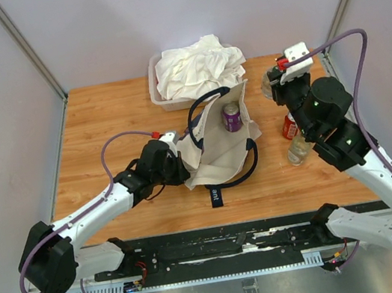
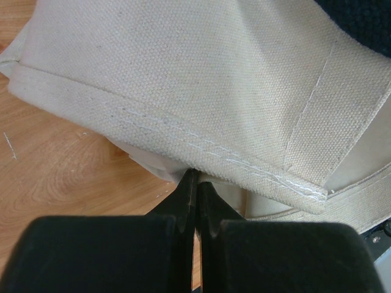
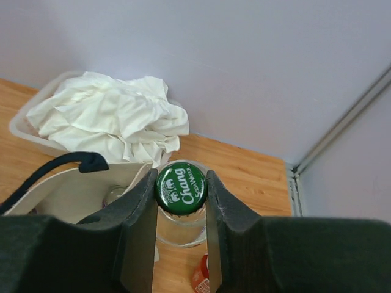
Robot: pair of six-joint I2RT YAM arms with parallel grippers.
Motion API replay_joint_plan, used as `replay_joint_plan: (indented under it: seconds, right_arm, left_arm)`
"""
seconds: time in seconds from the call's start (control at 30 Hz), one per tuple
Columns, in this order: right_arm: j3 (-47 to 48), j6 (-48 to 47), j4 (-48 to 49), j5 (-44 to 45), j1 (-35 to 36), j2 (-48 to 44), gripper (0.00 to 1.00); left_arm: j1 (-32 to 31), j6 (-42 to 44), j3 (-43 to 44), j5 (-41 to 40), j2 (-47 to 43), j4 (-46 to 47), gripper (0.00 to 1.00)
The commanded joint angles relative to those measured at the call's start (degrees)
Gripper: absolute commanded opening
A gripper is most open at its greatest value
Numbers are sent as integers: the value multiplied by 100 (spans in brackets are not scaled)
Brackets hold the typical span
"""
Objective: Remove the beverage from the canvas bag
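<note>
Wood-grain worktop (image 1: 100, 118) between pale walls carries the bag (image 1: 220, 153) near its middle, slumped open. My right end effector (image 3: 181, 178) is clamped on the bottle (image 3: 180, 224) at its green cap, 1 finger on each side. The bottle is outside the bag, just beside its right edge, and I cannot tell whether its base rests on the worktop. It is glass, so I judge it heavy, stiff, slick and breakable, and a hold under the cap's lip looks safer than one on the cap itself. 1 purple can (image 1: 232, 117) sits in the bag's mouth. It should be light, rigid and smooth, best taken across its sides. My left end effector (image 2: 194, 180) is pressed together at the bag's hem, and I cannot tell whether any canvas is pinched. The bag is soft and would likely drag along unless pinned.
</note>
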Motion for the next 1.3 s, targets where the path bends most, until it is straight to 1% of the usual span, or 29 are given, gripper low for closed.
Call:
replay_joint_plan:
  seconds: [0.0,0.1,0.2,0.37,0.47,0.77,1.07,1.27]
  right_arm:
    - [-33,-294,675,698,-70,-69,1]
    - [-293,-160,671,603,-240,-11,1]
    - [-610,196,603,406,-564,35,1]
    - [-1204,1121,538,-581,-1458,57,1]
    - [-1531,1367,645,-1024,-1745,86,1]
    - [-1973,1516,710,-1453,-1771,327,1]
    - [-2292,1470,763,-1325,-1770,452,1]
    - [-2575,1548,1143,-1322,-1844,618,1]
  left_arm:
    - [-62,51,61,164,91,-102,0]
    - [-62,66,84,174,105,-102,0]
    - [-62,75,79,171,108,-102,1]
    - [-62,66,54,184,89,-102,1]
    - [-62,75,45,172,97,-111,0]
    - [-62,65,93,168,197,-45,1]
    - [-62,59,114,177,299,3,1]
    - [-62,57,133,174,312,21,0]
